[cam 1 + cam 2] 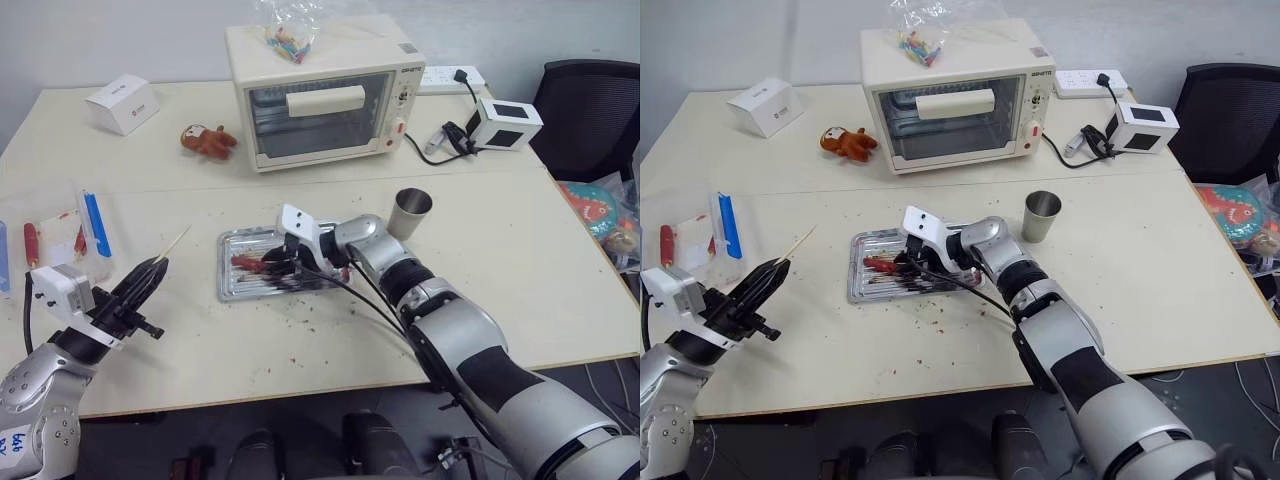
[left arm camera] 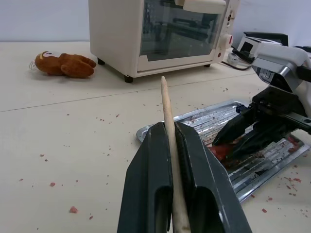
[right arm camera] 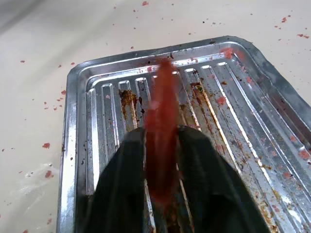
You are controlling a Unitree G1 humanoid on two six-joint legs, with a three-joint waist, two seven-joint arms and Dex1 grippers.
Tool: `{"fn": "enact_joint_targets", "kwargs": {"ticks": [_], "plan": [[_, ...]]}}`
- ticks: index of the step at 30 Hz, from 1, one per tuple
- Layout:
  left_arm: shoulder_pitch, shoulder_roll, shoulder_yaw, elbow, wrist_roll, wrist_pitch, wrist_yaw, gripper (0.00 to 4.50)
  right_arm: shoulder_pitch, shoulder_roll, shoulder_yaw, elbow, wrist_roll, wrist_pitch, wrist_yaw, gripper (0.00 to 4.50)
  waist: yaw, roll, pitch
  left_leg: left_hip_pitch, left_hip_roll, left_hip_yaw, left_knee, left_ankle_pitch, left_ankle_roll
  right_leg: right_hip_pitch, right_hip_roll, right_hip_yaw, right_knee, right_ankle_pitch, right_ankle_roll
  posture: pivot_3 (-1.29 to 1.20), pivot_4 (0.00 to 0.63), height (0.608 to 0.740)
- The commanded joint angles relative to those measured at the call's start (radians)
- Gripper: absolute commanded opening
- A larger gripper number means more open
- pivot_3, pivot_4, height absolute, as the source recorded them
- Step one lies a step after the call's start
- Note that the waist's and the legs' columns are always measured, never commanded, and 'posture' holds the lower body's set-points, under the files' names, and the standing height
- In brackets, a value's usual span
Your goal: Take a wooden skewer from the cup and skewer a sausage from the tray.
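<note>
The desk (image 1: 520, 260) carries a toaster oven (image 1: 325, 90) at the far side, and nearer, at the middle, the tray (image 1: 232, 280) with its ridged, grease-stained base. The cup (image 1: 410, 212) stands just right of the tray, apart from it.

The right end effector (image 1: 268, 264) reaches over the tray from the right, its fingers closed narrowly on the sausage (image 3: 161, 131), probably to lift it or steady it for piercing. The left end effector (image 1: 152, 272) hangs near the desk's front left edge, well apart from the tray, clamped shut on the skewer (image 1: 172, 245), whose tip points up and toward the oven, seemingly ready to be driven into the sausage.

The right wrist view shows the sausage between the two fingers, lying along the tray's ridges; from the head views it is just a red patch partly hidden by the fingers. The left wrist view shows the skewer pinched between the pads, aimed toward the oven, with the tray and the other end effector off to the right.
</note>
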Motion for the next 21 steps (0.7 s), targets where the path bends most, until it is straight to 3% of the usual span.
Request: {"fn": "enact_joint_targets", "kwargs": {"ticks": [1, 15, 17, 21], "plan": [[-0.002, 0.001, 0.004, -0.023, -0.011, -0.009, 0.002, 0.00, -0.007, 0.015, -0.025, -0.013, -0.005, -0.018, -0.019, 0.79, 0.000, 0.000, 0.000, 0.000, 0.000, 0.000, 0.000, 0.000, 0.000, 0.000, 0.000, 0.000, 0.000, 0.000, 0.000, 0.00, 0.150, 0.740], [-0.039, 0.011, -0.026, 0.002, 0.001, -0.007, -0.013, 0.00, 0.021, 0.005, -0.046, -0.036, -0.011, -0.014, 0.017, 0.79, 0.000, 0.000, 0.000, 0.000, 0.000, 0.000, 0.000, 0.000, 0.000, 0.000, 0.000, 0.000, 0.000, 0.000, 0.000, 0.00, 0.150, 0.740], [-0.050, 0.014, -0.034, 0.009, 0.003, -0.007, -0.017, 0.00, 0.021, -0.002, -0.058, -0.050, -0.003, -0.027, 0.024, 0.28, 0.001, 0.000, 0.000, 0.000, 0.000, 0.000, 0.000, 0.000, 0.000, 0.000, 0.000, 0.000, 0.000, 0.000, 0.000, 0.00, 0.150, 0.740], [-0.067, 0.034, -0.039, 0.021, 0.004, -0.008, -0.032, 0.00, 0.028, -0.033, -0.081, -0.112, 0.029, -0.050, 0.094, 0.28, 0.001, 0.000, 0.000, 0.000, 0.000, 0.000, 0.000, 0.000, 0.000, 0.000, 0.000, 0.000, 0.000, 0.000, 0.000, 0.00, 0.150, 0.740]]}}
